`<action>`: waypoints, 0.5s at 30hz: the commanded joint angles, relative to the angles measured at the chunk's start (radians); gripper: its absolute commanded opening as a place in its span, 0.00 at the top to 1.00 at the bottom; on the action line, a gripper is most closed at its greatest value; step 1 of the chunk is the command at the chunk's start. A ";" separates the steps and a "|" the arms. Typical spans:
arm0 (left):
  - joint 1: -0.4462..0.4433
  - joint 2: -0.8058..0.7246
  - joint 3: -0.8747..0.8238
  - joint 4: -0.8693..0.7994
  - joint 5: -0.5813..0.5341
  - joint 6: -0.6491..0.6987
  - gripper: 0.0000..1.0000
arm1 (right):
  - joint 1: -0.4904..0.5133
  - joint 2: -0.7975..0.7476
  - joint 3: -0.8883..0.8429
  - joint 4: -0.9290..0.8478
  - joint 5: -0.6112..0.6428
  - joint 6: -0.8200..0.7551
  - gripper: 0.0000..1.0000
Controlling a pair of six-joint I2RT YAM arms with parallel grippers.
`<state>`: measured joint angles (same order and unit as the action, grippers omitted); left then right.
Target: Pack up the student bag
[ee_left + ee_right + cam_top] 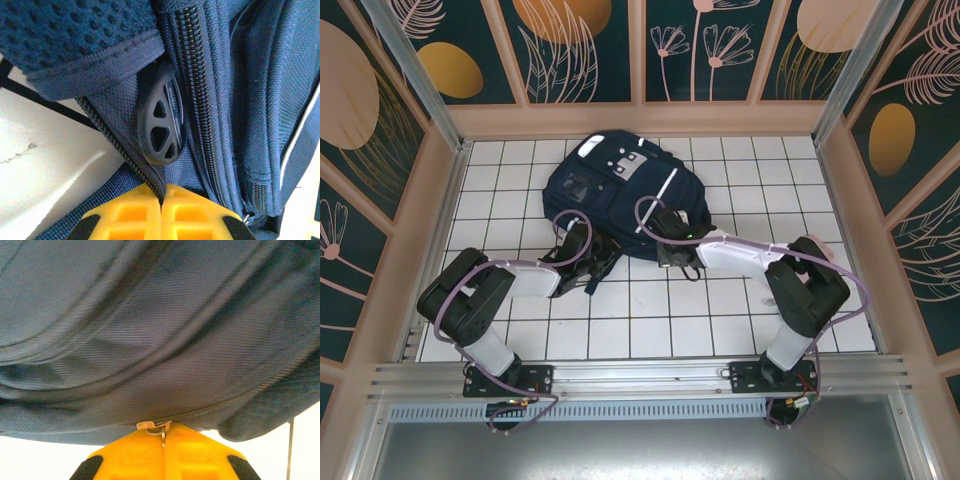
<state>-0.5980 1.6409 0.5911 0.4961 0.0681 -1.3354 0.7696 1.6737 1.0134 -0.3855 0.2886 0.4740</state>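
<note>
Centrally, in the upper middle of the top view, the student bag (615,185) is laid flat on the white-tiled desk (650,320), with its grey-white patches turned toward the top of the frame. Both arms are stretched to its lower edge, one at the lower left and one at the lower right.

At the bottom of the left wrist view, the left pincer (162,197) is seen fully closed, its yellow fingers pressed together on a zip seam of the navy fabric. A black plastic tab (160,125) is seen just above, beside a long row of zip teeth (195,100).

At the bottom of the right wrist view, the right pincer (164,434) is likewise closed, and a small metal zip pull (156,426) is pinched between its tips under the fabric.
</note>
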 commanded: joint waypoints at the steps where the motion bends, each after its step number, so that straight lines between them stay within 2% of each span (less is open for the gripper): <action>1: 0.050 -0.055 0.000 -0.078 -0.115 0.072 1.00 | -0.042 -0.055 -0.005 -0.095 0.132 0.021 0.94; 12: 0.203 -0.128 0.023 -0.218 -0.112 0.239 1.00 | -0.199 -0.018 0.043 -0.004 0.076 -0.117 0.96; 15: 0.248 -0.124 0.057 -0.239 -0.109 0.294 1.00 | -0.213 0.016 0.088 0.008 0.064 -0.158 0.97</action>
<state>-0.4309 1.5387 0.6086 0.3290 0.0986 -1.1416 0.6056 1.6608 1.0523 -0.3672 0.2611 0.3717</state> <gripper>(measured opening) 0.052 0.055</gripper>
